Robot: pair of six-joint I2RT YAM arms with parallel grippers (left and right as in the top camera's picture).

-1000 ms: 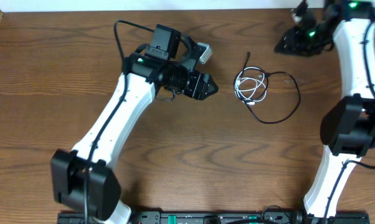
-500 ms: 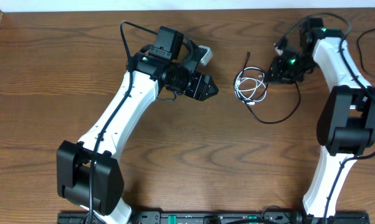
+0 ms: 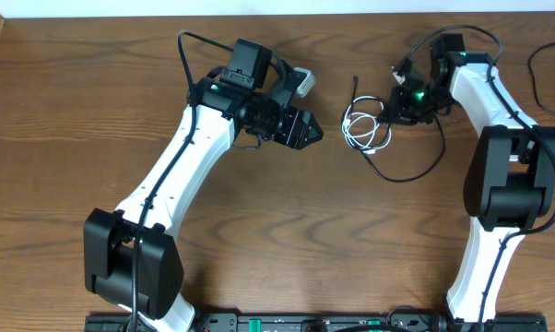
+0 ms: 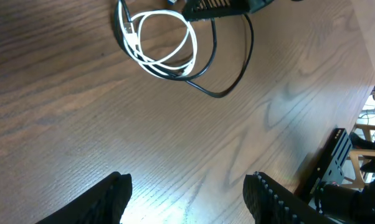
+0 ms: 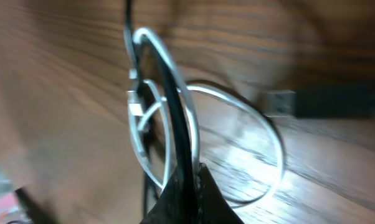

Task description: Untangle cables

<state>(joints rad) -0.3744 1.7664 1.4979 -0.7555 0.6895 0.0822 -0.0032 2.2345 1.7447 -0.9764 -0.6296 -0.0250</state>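
Note:
A thin white cable lies in a small coil on the table, also seen in the left wrist view and the right wrist view. A thin black cable loops through it and sweeps right and down; it shows in the left wrist view. My right gripper is at the coil's right edge, shut on the black cable, which rises between its fingertips. My left gripper is open and empty, left of the coil, with its fingers above bare wood.
The wooden table fills the view. Another dark wire lies at the far right edge. A black rail runs along the front edge. A black plug end lies beside the coil.
My right arm swung in from the far right corner to the coil and closed on the black cable. The coil and cable shifted slightly left and up. My left arm hardly moved.

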